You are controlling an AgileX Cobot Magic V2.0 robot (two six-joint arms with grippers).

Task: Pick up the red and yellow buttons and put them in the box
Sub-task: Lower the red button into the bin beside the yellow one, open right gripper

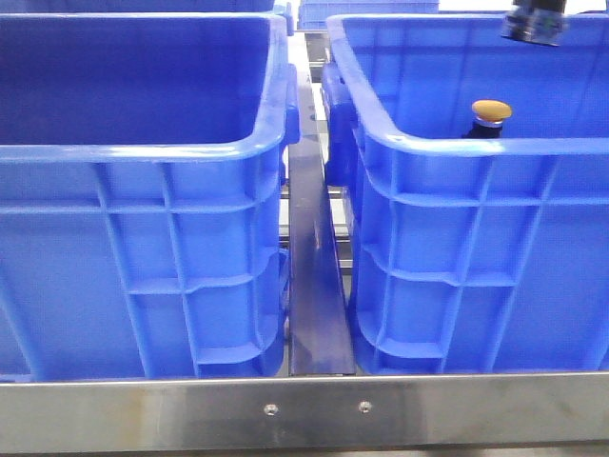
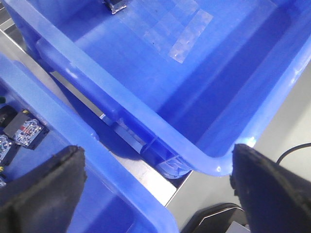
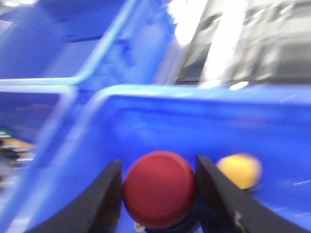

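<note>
The red button (image 3: pixel 159 188) sat pinched between the right gripper (image 3: pixel 158 194) fingers over the right blue crate (image 1: pixel 476 145), presumably for release beside the yellow button (image 1: pixel 491 109) already inside. The left gripper (image 2: pixel 155 189) hung spread, idle, above the crates.

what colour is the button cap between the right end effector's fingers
Red; the red button shows best in the right wrist view, gripped by the right end effector.

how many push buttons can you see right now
2. The red button sits between the right gripper fingers, above the right-hand blue crate. The yellow button stands in the same crate, lower down. More may be hidden below the crate walls.
</note>
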